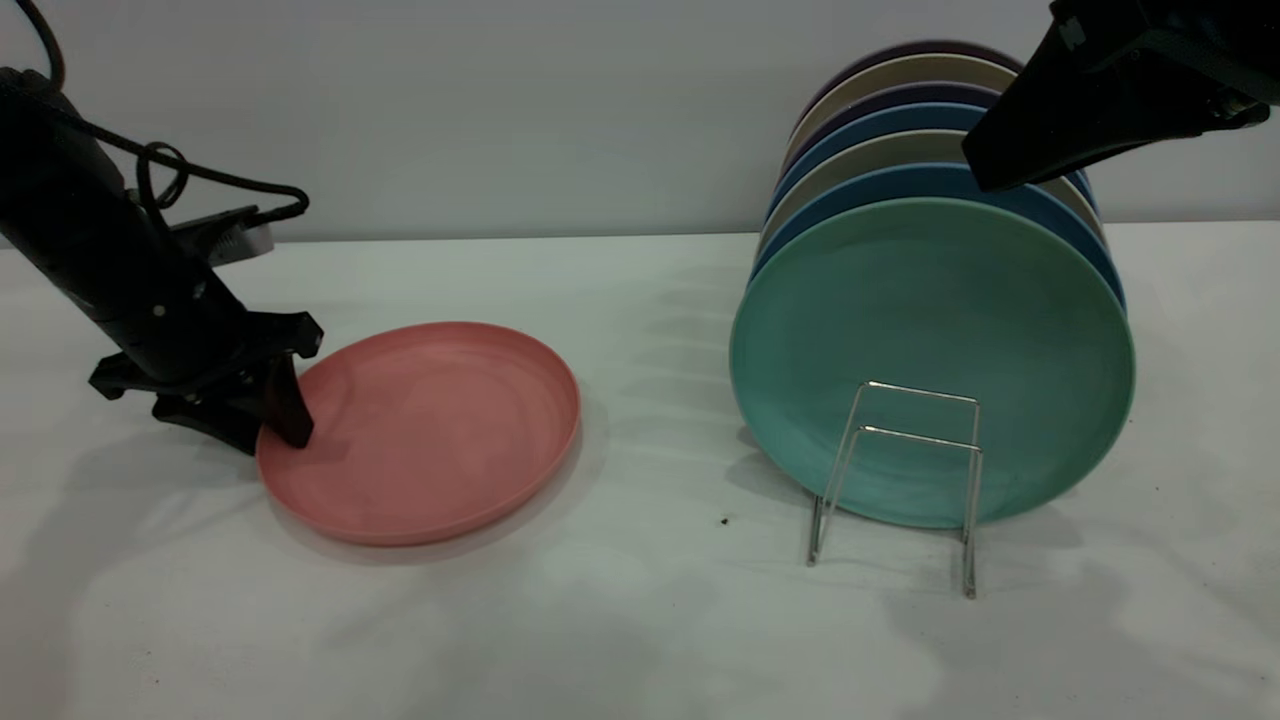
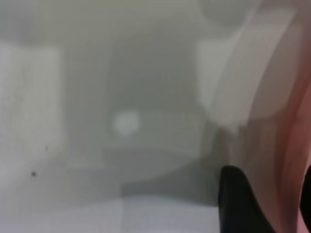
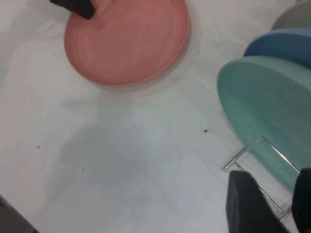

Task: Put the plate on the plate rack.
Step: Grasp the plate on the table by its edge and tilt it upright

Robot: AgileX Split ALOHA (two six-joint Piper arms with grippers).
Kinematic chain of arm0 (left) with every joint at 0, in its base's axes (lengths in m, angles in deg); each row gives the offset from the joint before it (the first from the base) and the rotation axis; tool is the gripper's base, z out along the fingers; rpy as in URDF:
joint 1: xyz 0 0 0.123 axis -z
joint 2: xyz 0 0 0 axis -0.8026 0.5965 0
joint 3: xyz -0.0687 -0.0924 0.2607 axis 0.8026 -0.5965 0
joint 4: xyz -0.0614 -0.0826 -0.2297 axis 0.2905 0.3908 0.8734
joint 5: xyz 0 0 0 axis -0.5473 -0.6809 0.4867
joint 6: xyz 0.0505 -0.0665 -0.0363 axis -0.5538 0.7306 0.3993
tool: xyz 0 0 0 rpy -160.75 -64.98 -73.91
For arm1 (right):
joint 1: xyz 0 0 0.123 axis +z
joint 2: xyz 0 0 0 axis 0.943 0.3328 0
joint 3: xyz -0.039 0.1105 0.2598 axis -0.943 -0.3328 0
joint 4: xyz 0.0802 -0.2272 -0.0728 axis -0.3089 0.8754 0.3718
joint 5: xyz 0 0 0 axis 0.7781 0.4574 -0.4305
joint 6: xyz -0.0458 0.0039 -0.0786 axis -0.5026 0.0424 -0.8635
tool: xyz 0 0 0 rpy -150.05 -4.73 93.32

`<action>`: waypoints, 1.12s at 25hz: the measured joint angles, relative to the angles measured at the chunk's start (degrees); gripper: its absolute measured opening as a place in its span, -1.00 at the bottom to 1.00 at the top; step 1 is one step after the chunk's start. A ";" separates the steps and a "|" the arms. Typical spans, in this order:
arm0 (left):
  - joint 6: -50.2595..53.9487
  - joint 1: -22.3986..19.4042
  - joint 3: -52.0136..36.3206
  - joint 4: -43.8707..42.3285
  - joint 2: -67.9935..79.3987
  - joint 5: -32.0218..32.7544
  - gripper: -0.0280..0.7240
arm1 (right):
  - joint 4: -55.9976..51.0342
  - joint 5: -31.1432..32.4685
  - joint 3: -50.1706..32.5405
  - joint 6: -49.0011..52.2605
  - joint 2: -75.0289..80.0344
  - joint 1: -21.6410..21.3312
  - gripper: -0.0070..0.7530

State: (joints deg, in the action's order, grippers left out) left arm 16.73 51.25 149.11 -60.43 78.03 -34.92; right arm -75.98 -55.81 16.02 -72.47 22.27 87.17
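The salmon-pink plate lies tilted on the white table at the left; it also shows in the right wrist view and the left wrist view. My left gripper is low at the plate's left rim, open, with one finger inside the rim and one outside; the rim runs between the fingers. The silver wire plate rack stands at the right, its front loops bare, also in the right wrist view. My right gripper hangs high above the racked plates, open and empty.
A teal-green plate stands upright in the rack, with blue, cream and dark plates stacked behind it. The teal plate also shows in the right wrist view. A grey wall runs behind the table.
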 joint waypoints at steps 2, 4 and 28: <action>0.00 0.06 0.28 0.18 0.25 -0.15 -0.03 | -0.05 0.00 0.00 -0.02 0.00 0.00 -0.32; 0.00 0.06 0.33 0.18 0.37 -0.53 -0.16 | -0.05 0.00 0.00 -0.02 0.00 0.00 -0.32; -18.26 0.17 0.51 1.05 -9.60 2.64 -0.88 | -0.12 2.00 1.27 -1.09 0.00 0.00 -0.32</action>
State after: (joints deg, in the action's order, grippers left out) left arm -1.53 51.42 149.62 -59.39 68.42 -32.27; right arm -76.10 -53.81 17.29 -73.56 22.27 87.17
